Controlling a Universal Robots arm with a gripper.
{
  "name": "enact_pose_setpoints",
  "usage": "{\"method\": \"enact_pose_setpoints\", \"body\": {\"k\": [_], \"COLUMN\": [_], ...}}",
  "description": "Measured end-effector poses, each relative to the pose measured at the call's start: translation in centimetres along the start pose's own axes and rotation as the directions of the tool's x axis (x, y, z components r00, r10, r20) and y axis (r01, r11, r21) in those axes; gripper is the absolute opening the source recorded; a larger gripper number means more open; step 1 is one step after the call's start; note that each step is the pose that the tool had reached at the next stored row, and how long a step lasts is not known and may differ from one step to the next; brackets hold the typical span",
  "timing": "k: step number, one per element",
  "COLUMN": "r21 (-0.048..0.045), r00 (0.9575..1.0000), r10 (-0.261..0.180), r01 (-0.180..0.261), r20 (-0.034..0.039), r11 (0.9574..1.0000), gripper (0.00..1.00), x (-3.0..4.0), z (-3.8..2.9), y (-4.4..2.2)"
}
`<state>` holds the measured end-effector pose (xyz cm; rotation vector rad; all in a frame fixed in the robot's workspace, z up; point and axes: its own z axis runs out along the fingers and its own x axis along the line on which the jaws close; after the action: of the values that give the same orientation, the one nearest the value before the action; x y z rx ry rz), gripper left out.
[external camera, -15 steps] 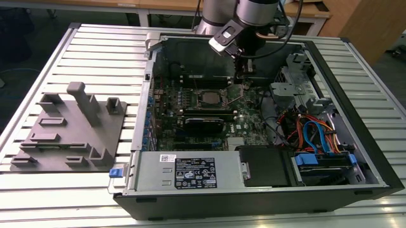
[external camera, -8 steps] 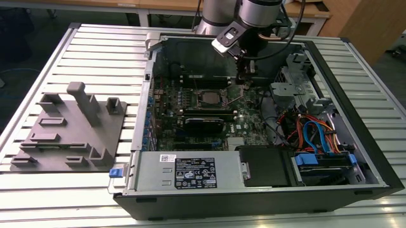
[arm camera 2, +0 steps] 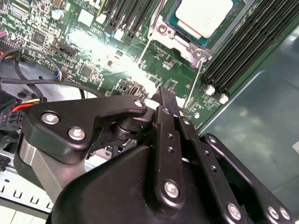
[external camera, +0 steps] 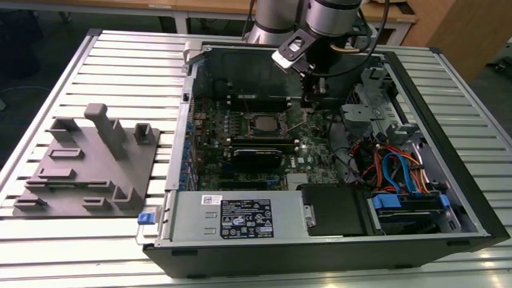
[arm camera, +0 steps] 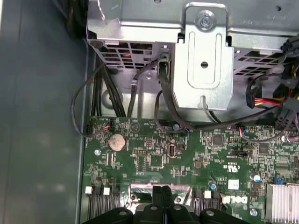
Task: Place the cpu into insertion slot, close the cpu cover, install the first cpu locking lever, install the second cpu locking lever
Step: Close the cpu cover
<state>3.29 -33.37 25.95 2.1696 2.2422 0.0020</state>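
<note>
The cpu [arm camera 2: 203, 16] shows its silvery top inside the insertion slot [external camera: 247, 123] on the green motherboard. The cpu cover [arm camera 2: 198, 52] lies flat as a metal frame around the chip. Two thin wire levers [arm camera 2: 195, 82] run out from the socket's corners toward my gripper; whether they are latched I cannot tell. My gripper [arm camera 2: 161, 92] hovers over the board beside the socket, on the exterior view's right of it, black fingers [arm camera: 157, 191] pressed together with nothing between them. In the exterior view the gripper [external camera: 315, 102] hangs inside the open case.
Black memory slots [arm camera 2: 243, 51] flank the socket. A metal drive cage [arm camera: 205, 56] with black cables [arm camera: 103, 88] stands past the board edge, near a coin battery [arm camera: 117, 141]. Case walls [external camera: 448, 114] enclose the work area. A grey fixture [external camera: 88, 162] lies on the table [external camera: 128, 60].
</note>
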Motion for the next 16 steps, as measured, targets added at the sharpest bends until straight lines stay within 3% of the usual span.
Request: {"method": "enact_pose_setpoints", "body": {"k": [16], "r21": [0.0025], "r00": [1.0], "r10": [0.0], "r01": [0.0], "r20": [-0.0001], "r11": [1.0], "gripper": [0.1], "x": [-0.02], "z": [0.63], "y": [1.64]}}
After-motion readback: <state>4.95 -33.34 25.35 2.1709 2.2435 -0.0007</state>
